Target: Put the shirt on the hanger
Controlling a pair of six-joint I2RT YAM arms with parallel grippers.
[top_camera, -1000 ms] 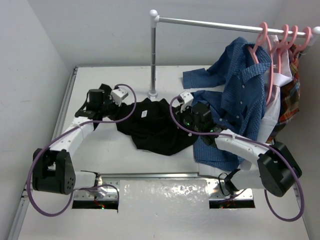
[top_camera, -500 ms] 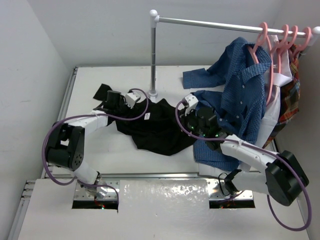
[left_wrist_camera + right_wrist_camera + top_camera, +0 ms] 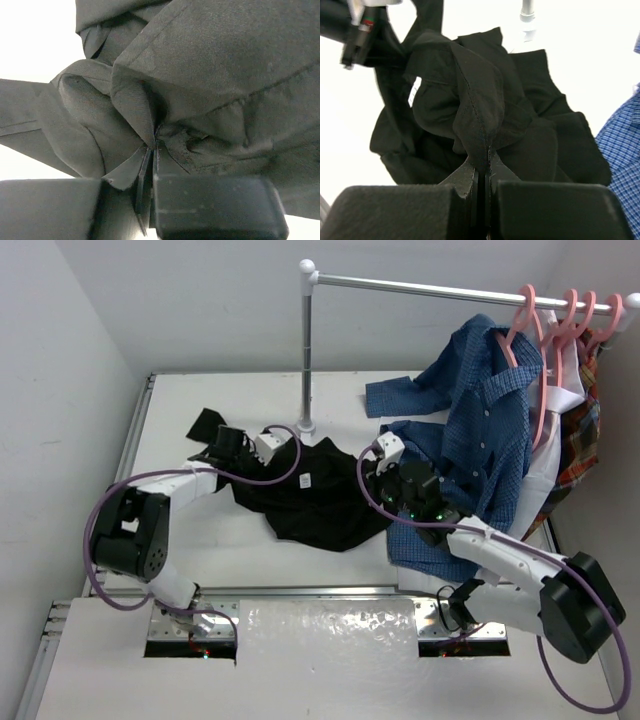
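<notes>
The left fingers (image 3: 215,205), apart a second ago, have shut on a fold at the left edge of the black shirt (image 3: 320,505); the shirt lies crumpled on the white tabletop (image 3: 230,400) just below the rail post (image 3: 306,350), its white neck label (image 3: 305,480) facing up and shifted slightly right; the right fingers (image 3: 555,210) stay clamped on its right edge, beside the blue button-up shirt (image 3: 480,430).

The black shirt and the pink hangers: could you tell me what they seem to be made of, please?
The shirt looks like soft woven cloth, matte black: fine weave and limp folds show. The hangers seem thin smooth plastic, salmon pink, though small here.
</notes>
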